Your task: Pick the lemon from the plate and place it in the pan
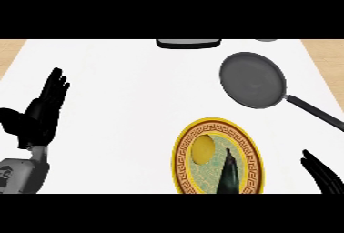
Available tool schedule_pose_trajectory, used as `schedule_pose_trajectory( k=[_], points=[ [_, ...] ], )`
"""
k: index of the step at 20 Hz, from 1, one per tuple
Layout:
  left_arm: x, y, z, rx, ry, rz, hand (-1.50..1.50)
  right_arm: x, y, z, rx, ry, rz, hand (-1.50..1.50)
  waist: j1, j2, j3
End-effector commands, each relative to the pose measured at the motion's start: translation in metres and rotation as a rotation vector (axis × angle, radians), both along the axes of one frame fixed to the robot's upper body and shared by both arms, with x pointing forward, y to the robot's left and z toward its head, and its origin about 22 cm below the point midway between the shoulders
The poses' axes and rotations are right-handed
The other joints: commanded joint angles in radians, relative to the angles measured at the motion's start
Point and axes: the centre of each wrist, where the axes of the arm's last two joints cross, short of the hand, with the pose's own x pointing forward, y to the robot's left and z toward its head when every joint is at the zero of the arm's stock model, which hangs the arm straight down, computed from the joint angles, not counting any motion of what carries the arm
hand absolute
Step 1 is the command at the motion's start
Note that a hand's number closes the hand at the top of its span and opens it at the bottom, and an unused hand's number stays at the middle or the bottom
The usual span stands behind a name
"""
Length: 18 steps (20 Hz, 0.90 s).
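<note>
One lemon (204,149) lies on the plate (250,150), well away from the right hand's (326,175) straight, spread fingers (229,175).

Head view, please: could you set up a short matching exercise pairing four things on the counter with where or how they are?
Things:
1. lemon
2. pan
3. left hand
4. plate

Descriptions:
A. empty, handle towards the lower right
B. open, fingers up, at the view's left
C. gold-rimmed, near the lower edge
D. yellow, lying on the plate

Pairs: 1-D, 2-A, 3-B, 4-C
</note>
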Motion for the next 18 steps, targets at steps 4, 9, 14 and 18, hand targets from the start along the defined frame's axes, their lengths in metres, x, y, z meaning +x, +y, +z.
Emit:
schedule_pose_trajectory(
  k=[4,9,14,18],
  points=[
    [0.008,-0.015,0.013,0.012,-0.015,-0.022,0.00,-0.011,0.027,0.079,-0.118,0.030,-0.077,-1.50,0.036,0.008,0.001],
    [0.008,-0.009,-0.012,0.009,0.001,-0.030,0.00,0.012,0.038,0.091,-0.169,0.042,-0.092,-1.50,0.041,0.009,0.001],
    [0.014,-0.024,-0.003,0.004,0.001,-0.057,0.00,0.036,0.075,0.101,-0.129,0.122,0.027,-1.50,0.046,0.008,0.003],
    [0.010,-0.016,0.006,0.004,-0.004,-0.032,0.00,0.033,0.105,0.100,-0.107,0.148,0.082,-1.50,0.036,0.004,0.005]
  ],
)
